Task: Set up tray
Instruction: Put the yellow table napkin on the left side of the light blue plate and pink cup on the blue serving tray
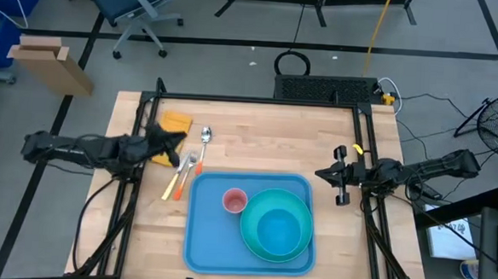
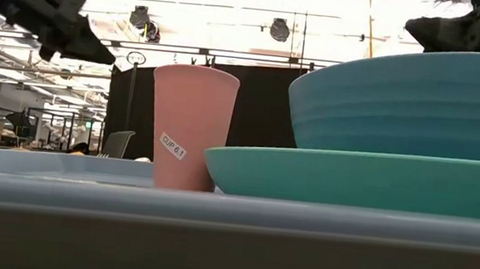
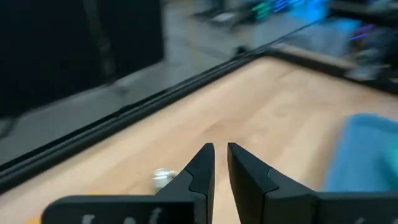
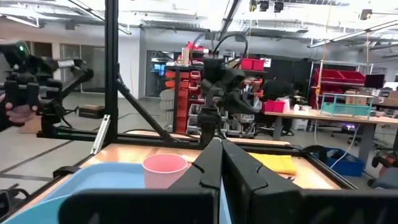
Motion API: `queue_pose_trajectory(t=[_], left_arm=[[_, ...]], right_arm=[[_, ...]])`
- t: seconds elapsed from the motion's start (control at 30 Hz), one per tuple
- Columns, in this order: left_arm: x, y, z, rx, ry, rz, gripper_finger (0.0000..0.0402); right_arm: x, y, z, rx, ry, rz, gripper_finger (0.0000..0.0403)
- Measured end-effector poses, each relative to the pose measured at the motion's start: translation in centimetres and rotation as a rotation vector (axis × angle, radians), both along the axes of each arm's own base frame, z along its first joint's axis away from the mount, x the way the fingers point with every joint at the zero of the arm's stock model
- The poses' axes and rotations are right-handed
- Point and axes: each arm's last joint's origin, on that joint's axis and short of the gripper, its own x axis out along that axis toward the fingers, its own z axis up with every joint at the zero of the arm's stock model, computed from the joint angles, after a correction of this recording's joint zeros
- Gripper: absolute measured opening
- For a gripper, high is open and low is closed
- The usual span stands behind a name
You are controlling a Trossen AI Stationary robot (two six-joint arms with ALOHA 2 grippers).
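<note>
Two dark jointed arms, black tapered fingers [image 3: 202,168]

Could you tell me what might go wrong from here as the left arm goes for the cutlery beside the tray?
The fork and knife lie close together, beside the spoon and yellow napkin, so the left gripper, nearly shut above them, might grab or nudge the wrong piece. The pink cup stands upright on the tray close to the turquoise plate; placing cutlery near it could tip it.
</note>
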Motion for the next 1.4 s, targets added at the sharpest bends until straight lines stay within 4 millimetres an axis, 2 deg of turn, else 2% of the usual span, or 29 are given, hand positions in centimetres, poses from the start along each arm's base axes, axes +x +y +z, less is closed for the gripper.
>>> queue_pose_trajectory(t=[0.17, 0.27, 0.47, 0.63, 0.8, 0.9, 1.03, 1.2, 1.3, 1.4], left_arm=[[1.0, 2.6, 3.0, -0.024, 0.164, 0.116, 0.0047], [2.3, 4.9, 4.3, -0.047, 0.277, 0.114, 0.0047], [4.6, 11.3, 5.2, -0.174, 0.484, 0.076, 0.0047], [5.1, 16.6, 5.7, -0.228, 0.701, 0.072, 0.0047], [5.4, 20.1, 6.0, -0.269, 0.931, -0.052, 0.0058], [5.8, 21.7, 5.7, -0.344, 1.040, -0.118, 0.0101], [6.1, 22.9, 4.2, -0.451, 1.197, -0.259, 0.0199], [6.0, 24.3, 2.2, -0.465, 1.375, -0.354, 0.0311], [5.9, 24.5, 1.1, -0.526, 1.410, -0.382, 0.0344], [6.1, 24.5, 0.2, -0.567, 1.406, -0.415, 0.0352]], right_arm=[[0.1, -0.3, 0.0, -0.006, 0.005, -0.029, 0.0000], [0.1, -0.5, 0.0, -0.009, 0.005, -0.043, 0.0000], [0.1, -0.6, 0.0, -0.010, 0.006, -0.049, 0.0000], [0.1, -0.6, -0.1, -0.025, 0.017, -0.050, 0.0000], [0.2, -0.6, -0.5, -0.034, 0.053, -0.043, 0.0000], [0.2, -0.5, -0.7, -0.027, 0.074, -0.040, 0.0000], [0.2, -0.6, -0.8, -0.025, 0.080, -0.048, 0.0000], [0.2, -0.6, -0.8, -0.079, 0.079, -0.058, 0.0000], [0.2, -0.6, -0.6, -0.129, 0.068, -0.069, 0.0000], [0.2, -0.6, -0.3, -0.172, 0.037, -0.081, 0.0000]])
